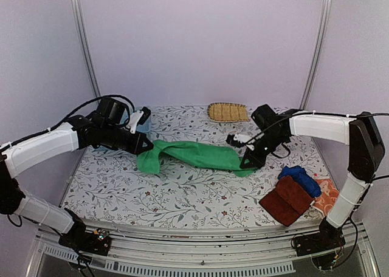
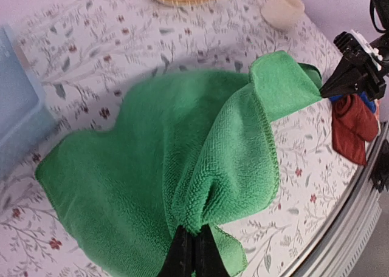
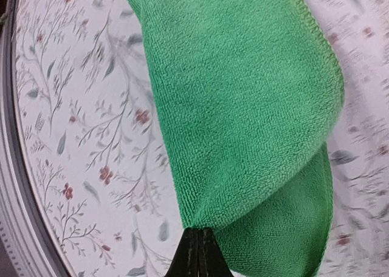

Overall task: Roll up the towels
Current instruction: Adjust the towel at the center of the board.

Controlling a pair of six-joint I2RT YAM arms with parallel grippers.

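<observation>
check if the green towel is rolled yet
Not rolled: the green towel stretches bunched between the left pincer and right pincer, each pinching an end.

Both arms are extended inward toward the green towel (image 1: 200, 154). Its left end is pinched in the left claw (image 1: 146, 145), its right end in the right claw (image 1: 248, 162), jaws closed.

The long towel (image 1: 194, 154) is bright green. The table (image 1: 182, 198) is white with small grey leaves and tiny red flowers. At four o'clock lie three more colours: a red-brown towel (image 1: 287, 200), a blue towel (image 1: 302, 178), an orange towel (image 1: 329, 194). At twelve o'clock, the woven tray (image 1: 227, 112) is yellow.
</observation>
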